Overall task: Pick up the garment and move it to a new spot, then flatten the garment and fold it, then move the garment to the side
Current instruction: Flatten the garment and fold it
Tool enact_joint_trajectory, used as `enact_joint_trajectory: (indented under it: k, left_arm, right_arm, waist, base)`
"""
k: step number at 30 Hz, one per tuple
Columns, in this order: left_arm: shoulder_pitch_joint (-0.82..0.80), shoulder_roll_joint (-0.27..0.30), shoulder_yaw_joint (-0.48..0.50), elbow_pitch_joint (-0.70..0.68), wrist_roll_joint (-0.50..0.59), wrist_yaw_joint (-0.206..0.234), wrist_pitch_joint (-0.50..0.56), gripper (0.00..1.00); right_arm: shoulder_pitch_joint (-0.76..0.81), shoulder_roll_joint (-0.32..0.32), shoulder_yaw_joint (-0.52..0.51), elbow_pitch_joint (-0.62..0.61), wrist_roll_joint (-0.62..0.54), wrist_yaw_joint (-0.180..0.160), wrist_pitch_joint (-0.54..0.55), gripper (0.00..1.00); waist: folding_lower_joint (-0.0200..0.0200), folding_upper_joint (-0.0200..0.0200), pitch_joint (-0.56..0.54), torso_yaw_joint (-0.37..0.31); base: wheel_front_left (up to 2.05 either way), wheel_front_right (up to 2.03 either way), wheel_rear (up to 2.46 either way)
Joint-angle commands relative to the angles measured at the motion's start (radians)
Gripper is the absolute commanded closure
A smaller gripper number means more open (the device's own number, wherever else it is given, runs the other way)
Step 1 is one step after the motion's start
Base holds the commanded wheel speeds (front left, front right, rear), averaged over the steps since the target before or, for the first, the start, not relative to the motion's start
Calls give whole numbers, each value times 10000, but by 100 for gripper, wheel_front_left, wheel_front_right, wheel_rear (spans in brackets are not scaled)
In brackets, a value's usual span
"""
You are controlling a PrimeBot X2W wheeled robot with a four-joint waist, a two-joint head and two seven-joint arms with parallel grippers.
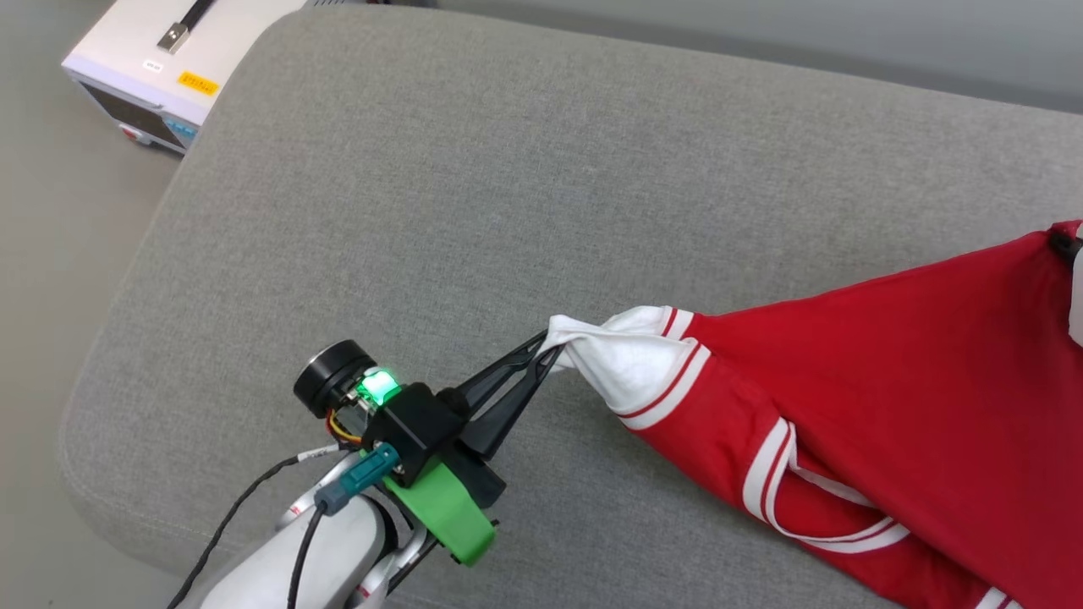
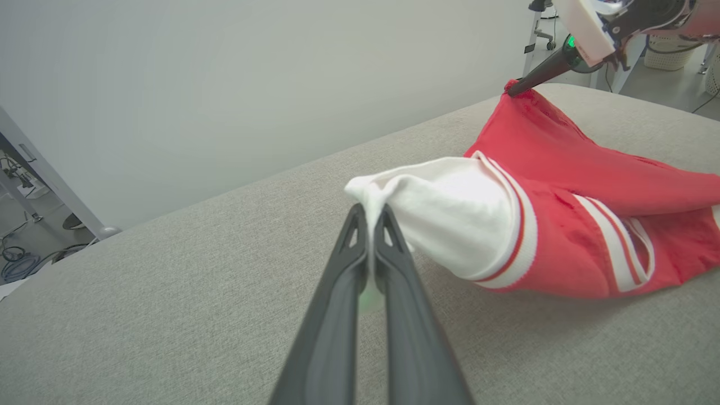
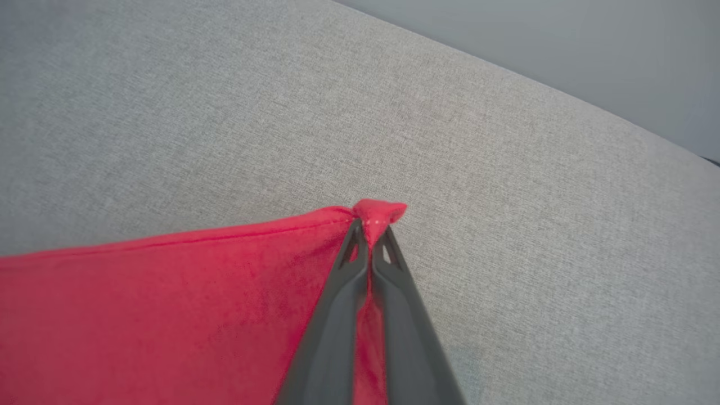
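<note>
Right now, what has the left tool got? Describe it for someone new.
On the wide grey cushion is a red shirt. Its end nearest the left tool is a short sleeve, pinched in that shut tool. The sleeve is plain white with a red-striped band; the rest is mostly red.

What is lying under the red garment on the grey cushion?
The grey cushion shows beneath the raised edges of the garment. The patch directly below the draped red cloth is covered, so anything there cannot be seen.

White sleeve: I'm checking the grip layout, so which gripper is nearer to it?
Left. The left gripper is shut on the sleeve at its tip; the right gripper pinches a red corner of the garment, away from the sleeve.
</note>
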Motion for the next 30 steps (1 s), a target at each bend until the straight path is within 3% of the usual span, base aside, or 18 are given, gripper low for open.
enact_joint_trajectory:
  k: [1, 15, 30]
  left_arm:
    - [-13, 179, 68, -10, -70, -81, 88, 100]
    - [-1391, 1607, 626, -240, -588, -520, 544, 100]
    - [-3663, 2152, 1253, -101, -1922, -645, 1171, 100]
  right_arm:
    - [-101, -1, -30, -45, 125, -9, -220, 100]
    - [-311, -205, -385, -1168, 384, -9, -1393, 100]
    - [-856, -350, -1297, -3001, 396, -9, -1479, 100]
  waist:
    - [-1, 0, -748, -500]
    - [-1, 0, -2563, -1646]
    - [-1, 0, -3181, -2579]
  base:
    - [0, 0, 0]
    - [0, 0, 0]
    - [0, 0, 0]
